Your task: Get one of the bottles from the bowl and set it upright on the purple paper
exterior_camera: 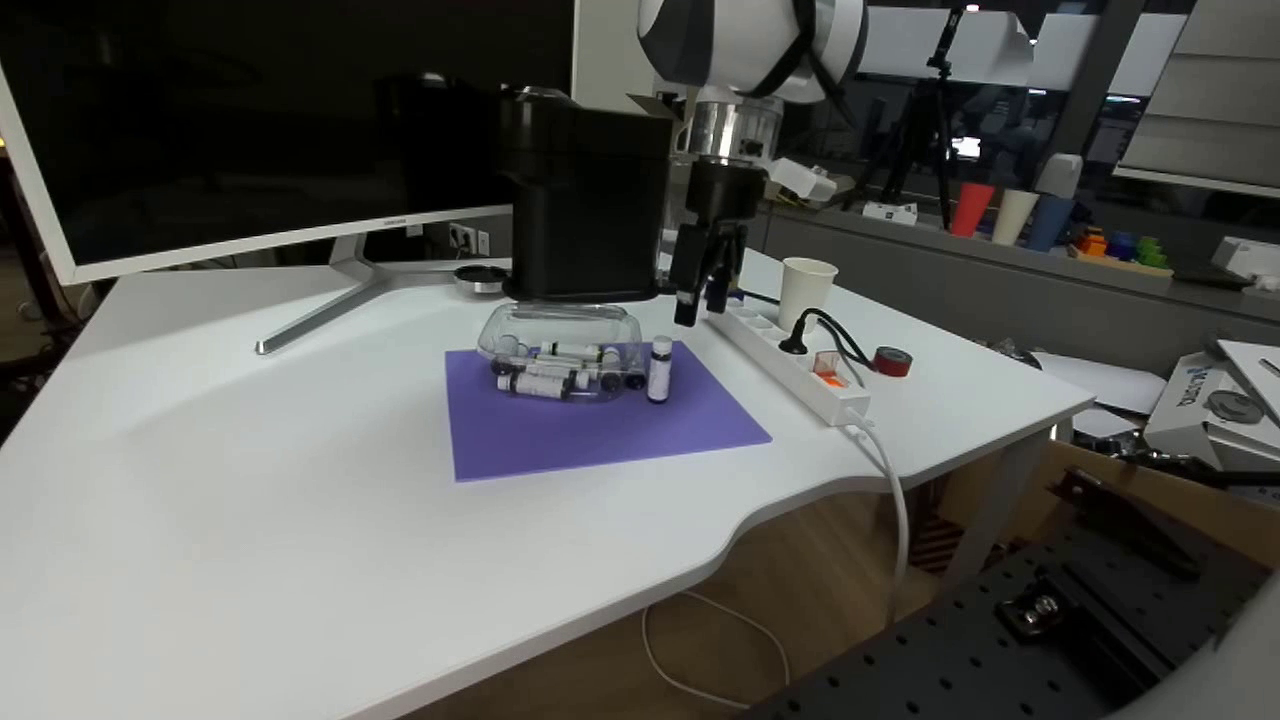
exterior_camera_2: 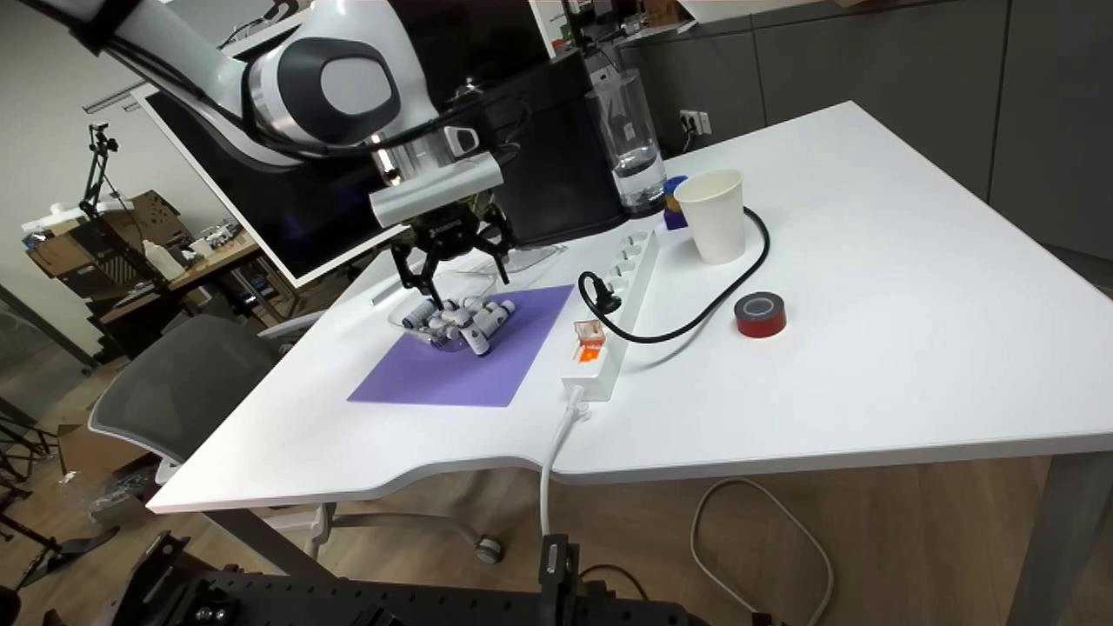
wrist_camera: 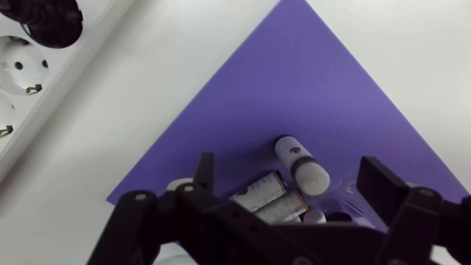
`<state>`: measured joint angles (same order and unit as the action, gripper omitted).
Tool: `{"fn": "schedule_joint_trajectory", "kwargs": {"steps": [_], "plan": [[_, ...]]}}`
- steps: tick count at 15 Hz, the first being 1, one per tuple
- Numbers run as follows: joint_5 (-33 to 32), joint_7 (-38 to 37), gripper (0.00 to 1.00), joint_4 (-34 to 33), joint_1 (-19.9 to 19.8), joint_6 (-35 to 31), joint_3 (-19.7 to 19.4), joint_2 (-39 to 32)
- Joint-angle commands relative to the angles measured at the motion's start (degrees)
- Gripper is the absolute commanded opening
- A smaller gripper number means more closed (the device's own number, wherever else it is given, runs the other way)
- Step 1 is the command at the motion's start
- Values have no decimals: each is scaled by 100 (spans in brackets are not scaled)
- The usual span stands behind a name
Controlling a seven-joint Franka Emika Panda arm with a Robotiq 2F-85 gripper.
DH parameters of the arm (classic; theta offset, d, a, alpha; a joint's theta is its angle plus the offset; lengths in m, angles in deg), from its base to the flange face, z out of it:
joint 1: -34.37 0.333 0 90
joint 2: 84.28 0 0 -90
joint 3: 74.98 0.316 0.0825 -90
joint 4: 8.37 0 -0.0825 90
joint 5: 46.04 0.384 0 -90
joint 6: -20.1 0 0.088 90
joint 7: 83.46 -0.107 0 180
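Note:
The purple paper [exterior_camera: 600,435] lies flat on the white table; it also shows in an exterior view [exterior_camera_2: 443,387] and the wrist view [wrist_camera: 294,81]. A clear plastic bowl [exterior_camera: 560,318] with several small white-labelled bottles [exterior_camera: 545,384] rests on its far part. One white-capped bottle [exterior_camera: 659,372] stands upright on the paper beside the bowl; it also shows in an exterior view [exterior_camera_2: 475,340] and the wrist view [wrist_camera: 294,154]. My gripper [exterior_camera: 702,308] is open and empty above the bottles. In the wrist view, the standing bottle shows between the open fingers [wrist_camera: 287,162]. The gripper body hides part of the bowl.
A white power strip [exterior_camera: 780,360] with a black plug and cable runs beside the paper. A paper cup [exterior_camera: 808,285] and red tape roll [exterior_camera: 892,361] stand beyond it. A black machine [exterior_camera: 590,200] and a large monitor [exterior_camera: 250,120] stand behind. A glass vessel [exterior_camera_2: 639,165] stands near the machine.

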<state>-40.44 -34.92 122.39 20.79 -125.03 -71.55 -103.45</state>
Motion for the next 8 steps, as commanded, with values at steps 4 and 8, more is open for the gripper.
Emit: {"fn": "schedule_joint_trajectory", "kwargs": {"steps": [4, 8], "plan": [[-494, -919, 100, 171, 490, 761, -304, 748], [-932, -1320, 100, 116, 703, 1494, -347, 998]]}}
